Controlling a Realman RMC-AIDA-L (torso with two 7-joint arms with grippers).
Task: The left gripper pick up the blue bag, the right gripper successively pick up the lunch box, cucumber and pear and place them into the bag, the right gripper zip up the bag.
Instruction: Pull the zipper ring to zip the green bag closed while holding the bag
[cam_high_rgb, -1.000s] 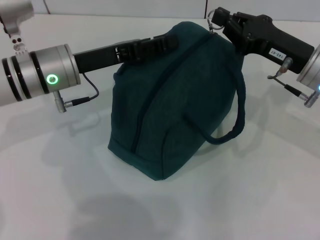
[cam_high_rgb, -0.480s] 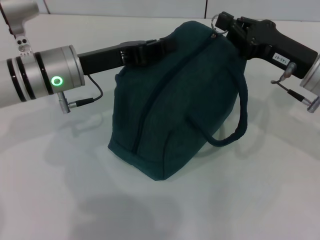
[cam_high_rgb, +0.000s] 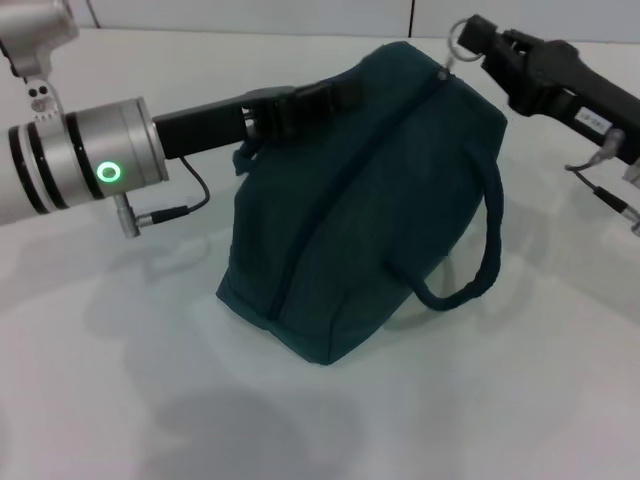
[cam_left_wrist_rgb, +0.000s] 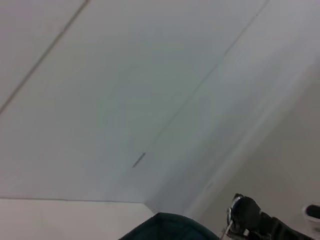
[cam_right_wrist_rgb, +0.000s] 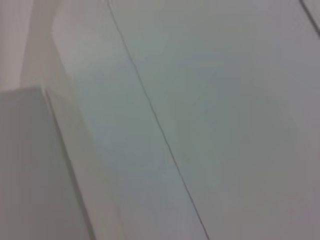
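- The left tool (cam_high_rgb: 300, 103) reaches in from the left of the head view, its black bar running out from a silver cylinder (cam_high_rgb: 85, 170) with a lit green ring; its fingers are closed on the bag's fabric at its upper left side.
- The blue bag (cam_high_rgb: 350, 210) stands in the middle of the white surface (cam_high_rgb: 120, 380), leaning toward the right, its zip line running down the near face and a loop handle (cam_high_rgb: 470, 275) hanging free on the right side.
- The right tool (cam_high_rgb: 470, 40) comes in from the upper right, its tip at the bag's top right corner, clamped on the ring zip pull (cam_high_rgb: 458, 38).
- The left wrist view shows mostly pale wall, with a sliver of the bag's top (cam_left_wrist_rgb: 165, 227) and the right tool's dark tip (cam_left_wrist_rgb: 245, 212) at the ring, seen from the other side.
- The right wrist view shows only pale wall panels.
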